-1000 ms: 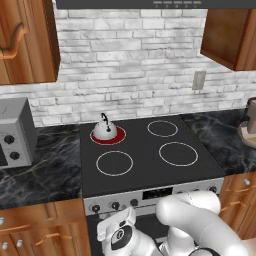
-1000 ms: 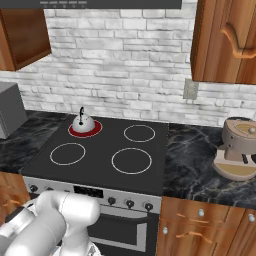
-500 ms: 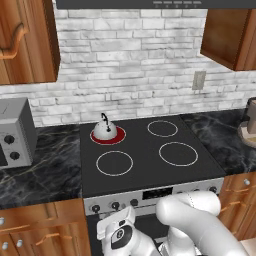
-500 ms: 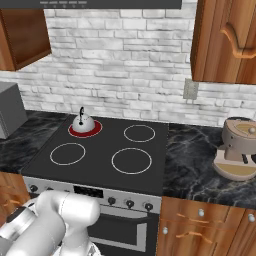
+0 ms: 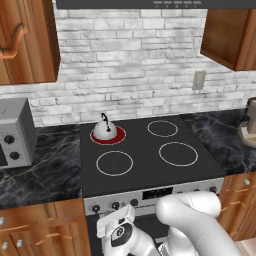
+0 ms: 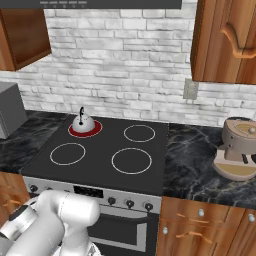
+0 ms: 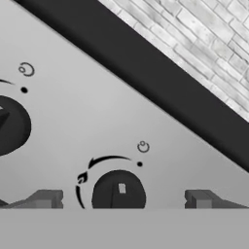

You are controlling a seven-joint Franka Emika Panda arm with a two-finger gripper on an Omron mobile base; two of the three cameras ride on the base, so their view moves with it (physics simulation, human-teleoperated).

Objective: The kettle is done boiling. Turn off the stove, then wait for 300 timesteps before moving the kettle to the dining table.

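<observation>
My gripper (image 7: 120, 199) stays spread wide before a stove (image 5: 150, 155) knob (image 7: 118, 190); the kettle (image 5: 105, 130) remains on its red burner (image 5: 108, 135).

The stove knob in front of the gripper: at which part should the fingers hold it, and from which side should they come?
Grip the round black knob by its rim, coming straight at the stove front panel. The open gripper already has one finger on each side of it. The knob is a short cylinder standing out from the flat steel face, so opposite sides of the rim probably give the best hold for turning.
</observation>
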